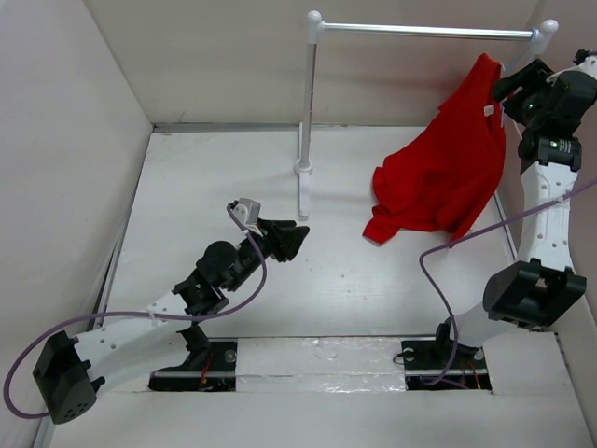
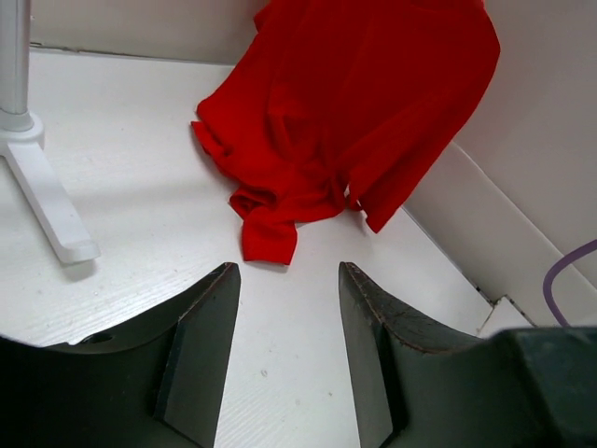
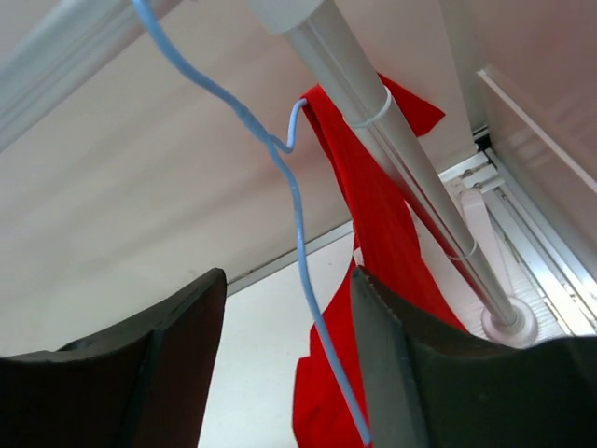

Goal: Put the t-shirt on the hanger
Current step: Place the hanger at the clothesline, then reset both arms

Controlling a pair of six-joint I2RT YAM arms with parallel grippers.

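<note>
The red t-shirt [image 1: 438,177] hangs by its top near the right end of the rack bar [image 1: 420,31], and its lower part lies bunched on the table. A white tag [image 1: 488,110] shows near its top. In the right wrist view the pale blue hanger [image 3: 297,205] hangs from above, with the t-shirt [image 3: 373,215] draped from it. Its wire runs down between the jaws of my right gripper [image 3: 289,275], which is open and does not pinch it. My left gripper [image 1: 297,235] is open and empty, well above mid-table. It faces the t-shirt [image 2: 345,112] from a distance.
The white rack has a left post [image 1: 306,112] with a foot [image 2: 47,196] on the table, and a right post [image 3: 410,168] close to my right gripper [image 1: 508,89]. White walls enclose the table. A purple cable [image 1: 438,271] loops by the right arm.
</note>
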